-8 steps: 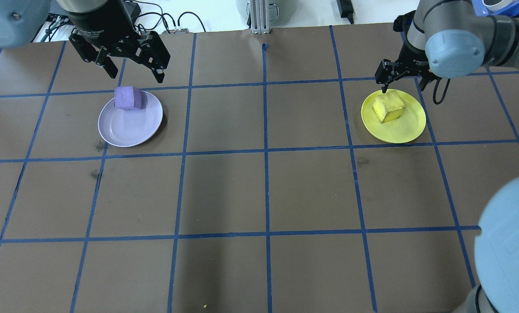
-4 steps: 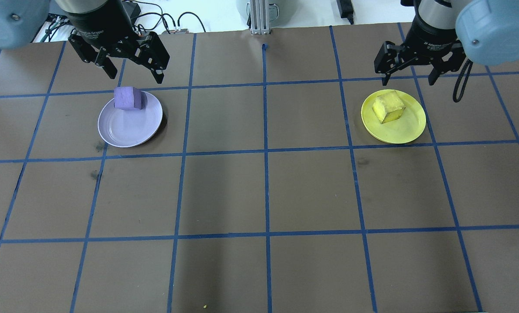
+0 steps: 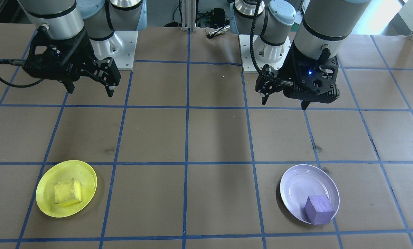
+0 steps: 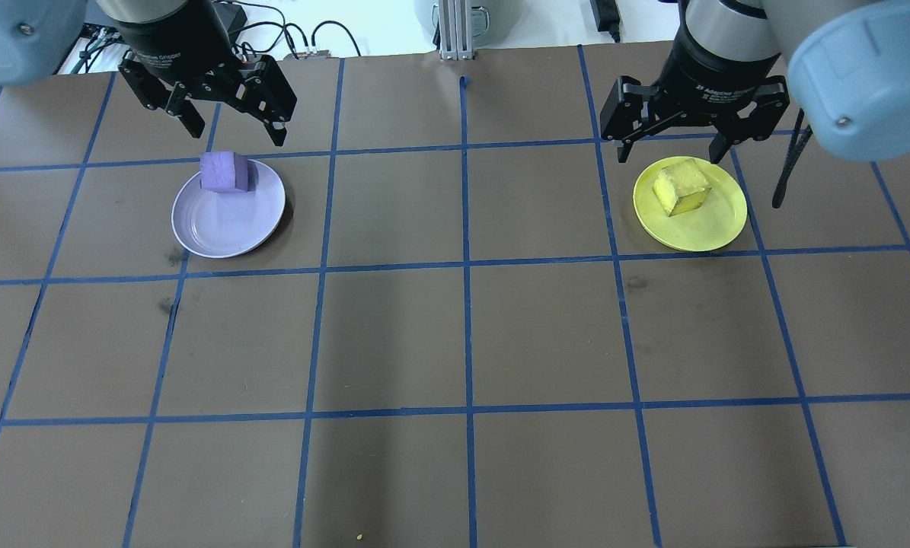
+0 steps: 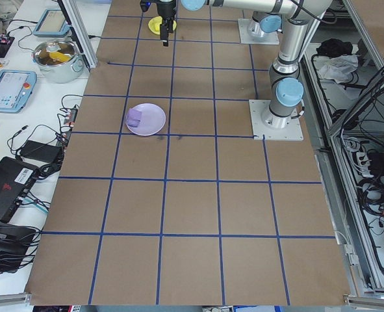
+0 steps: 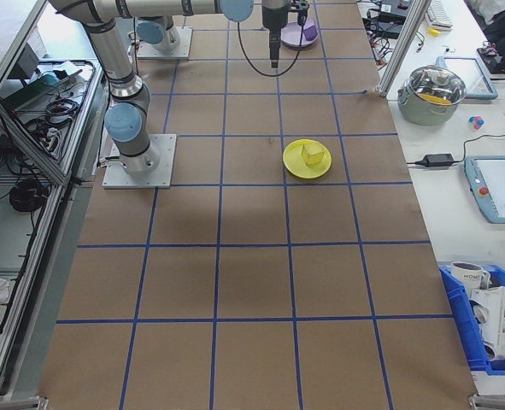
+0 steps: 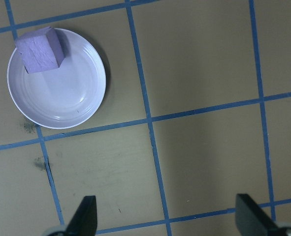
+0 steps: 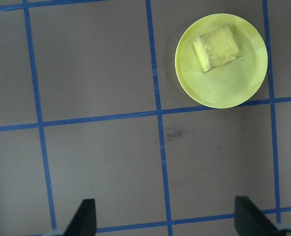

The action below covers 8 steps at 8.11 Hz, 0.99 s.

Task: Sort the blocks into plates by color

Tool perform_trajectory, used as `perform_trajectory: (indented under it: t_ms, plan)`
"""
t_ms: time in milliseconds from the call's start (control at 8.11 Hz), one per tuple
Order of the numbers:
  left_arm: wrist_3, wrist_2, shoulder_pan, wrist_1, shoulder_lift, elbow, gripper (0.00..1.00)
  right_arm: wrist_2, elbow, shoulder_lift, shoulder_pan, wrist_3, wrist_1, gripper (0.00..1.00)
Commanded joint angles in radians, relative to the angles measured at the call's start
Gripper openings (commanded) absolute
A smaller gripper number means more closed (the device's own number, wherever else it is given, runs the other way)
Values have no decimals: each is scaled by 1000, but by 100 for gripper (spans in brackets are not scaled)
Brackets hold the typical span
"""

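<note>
Matte, rough-painted light purple cube point(image 4: 226, 171) is sitting at the rim of the glossy pale lavender plate point(image 4: 230, 221), and the bright yellow cube point(image 4: 681, 187) is lying inside the glossy yellow plate point(image 4: 717, 221). Left gripper point(image 4: 231, 129) and right gripper point(image 4: 669, 148) are hovering spread and empty, apart from the plates. Both cubes are looking light, stiff and grippy, best pinched across two flat opposite faces.

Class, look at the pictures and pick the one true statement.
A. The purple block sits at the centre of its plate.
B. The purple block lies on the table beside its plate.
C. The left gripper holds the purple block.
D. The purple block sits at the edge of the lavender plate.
D: the purple block rests against the lavender plate's rim, and the open left gripper holds nothing.
</note>
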Motion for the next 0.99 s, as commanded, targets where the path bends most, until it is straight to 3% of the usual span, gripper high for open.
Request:
perform_trajectory:
  t_ms: [0,864]
  plan:
    - [0,-1,0,0,0,0,100,14,7,-23,11,-6,7,100]
    - [0,-1,11,0,-1,0,100,11,39,-22,11,-14,-8,100]
